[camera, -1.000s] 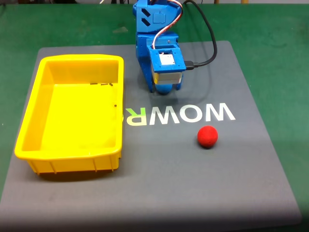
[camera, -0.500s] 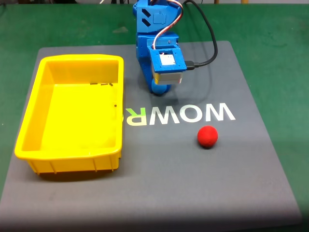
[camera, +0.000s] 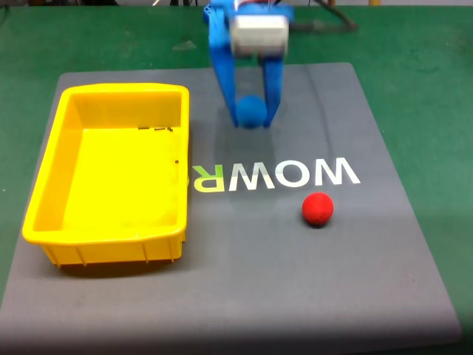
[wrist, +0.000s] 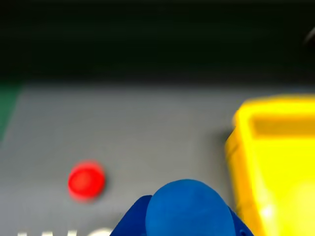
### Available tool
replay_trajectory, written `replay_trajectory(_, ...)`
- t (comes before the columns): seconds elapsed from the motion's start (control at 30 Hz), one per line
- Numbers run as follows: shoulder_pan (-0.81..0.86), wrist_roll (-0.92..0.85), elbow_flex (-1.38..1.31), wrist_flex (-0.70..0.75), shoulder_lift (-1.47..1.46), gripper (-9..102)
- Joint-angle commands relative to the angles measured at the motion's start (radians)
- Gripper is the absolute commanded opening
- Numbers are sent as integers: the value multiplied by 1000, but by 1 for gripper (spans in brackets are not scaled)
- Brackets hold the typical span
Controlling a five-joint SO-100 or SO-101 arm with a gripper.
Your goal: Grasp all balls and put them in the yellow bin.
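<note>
My blue gripper (camera: pixel 251 115) is shut on the blue ball (camera: pixel 250 111) and holds it above the grey mat, to the right of the yellow bin's far corner. In the wrist view the blue ball (wrist: pixel 189 209) fills the bottom centre between the blue fingers (wrist: pixel 130 225). The red ball (camera: pixel 318 208) lies on the mat below the white lettering, right of centre; it is blurred as the red ball (wrist: pixel 86 180) at the lower left of the wrist view. The yellow bin (camera: pixel 46 165) stands on the mat's left side with no ball inside; the wrist view has the yellow bin (wrist: pixel 246 147) at its right edge.
A grey mat (camera: pixel 310 281) with "WOWR" lettering (camera: pixel 275 175) covers the green table (camera: pixel 421 52). A black cable (camera: pixel 325 26) runs off at the top behind the arm. Open mat lies in front of the bin and around the red ball.
The arm has swung up and back: the gripper with the blue ball has lifted off the mat, and the wrist camera housing now sits at the top of the fixed view.
</note>
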Motion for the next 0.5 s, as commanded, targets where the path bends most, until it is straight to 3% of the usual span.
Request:
replay_trajectory(0.0, 74, 14, -179, -21, -2, 0)
replay_trajectory(0.47, 342, -52, -250, -18, -138, 0)
